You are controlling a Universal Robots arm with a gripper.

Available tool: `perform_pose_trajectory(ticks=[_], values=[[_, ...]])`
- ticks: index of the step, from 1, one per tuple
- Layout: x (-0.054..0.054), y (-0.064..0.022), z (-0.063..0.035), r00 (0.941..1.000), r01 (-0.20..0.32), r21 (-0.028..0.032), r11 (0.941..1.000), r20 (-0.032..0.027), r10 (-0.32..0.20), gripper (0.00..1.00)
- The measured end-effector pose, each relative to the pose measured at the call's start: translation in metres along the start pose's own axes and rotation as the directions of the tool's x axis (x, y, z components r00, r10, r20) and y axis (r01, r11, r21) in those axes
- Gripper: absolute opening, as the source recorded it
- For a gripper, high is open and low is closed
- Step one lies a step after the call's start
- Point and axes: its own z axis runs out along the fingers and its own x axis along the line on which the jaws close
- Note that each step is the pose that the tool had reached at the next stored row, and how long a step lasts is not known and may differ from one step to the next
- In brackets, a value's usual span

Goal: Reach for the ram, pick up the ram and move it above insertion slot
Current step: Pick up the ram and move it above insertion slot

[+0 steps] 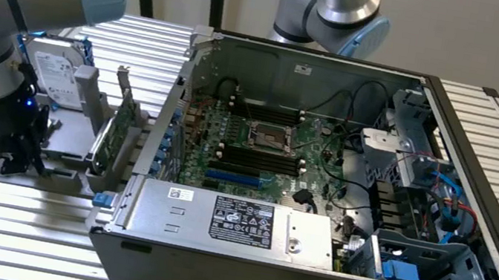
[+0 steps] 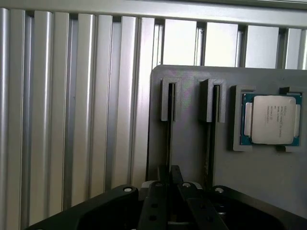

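Note:
The ram stands edge-on as a thin dark strip in one groove of the grey holder. My gripper is directly over it, its black fingers pinched together on the strip's near end. In the exterior view my gripper is low over the grey holder at the exterior view's left, outside the computer case. The motherboard's black insertion slots lie inside the open case, some way to the exterior view's right of the gripper.
A second grooved bracket sits beside the first, then a square silver processor chip in its recess. A wider green expansion card and a hard drive stand on the holder. The case wall rises between holder and motherboard. Another arm hangs behind.

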Motion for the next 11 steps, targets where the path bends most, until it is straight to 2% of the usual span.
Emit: perform_pose_trajectory(ticks=[5, 11], values=[[0.000, 0.0002, -0.0037, 1.0000, 0.000, -0.0001, 1.0000, 0.0000, 0.000, 0.14], [0.000, 0.0007, -0.0164, 1.0000, 0.000, -0.0009, 1.0000, 0.0000, 0.000, 0.14]])
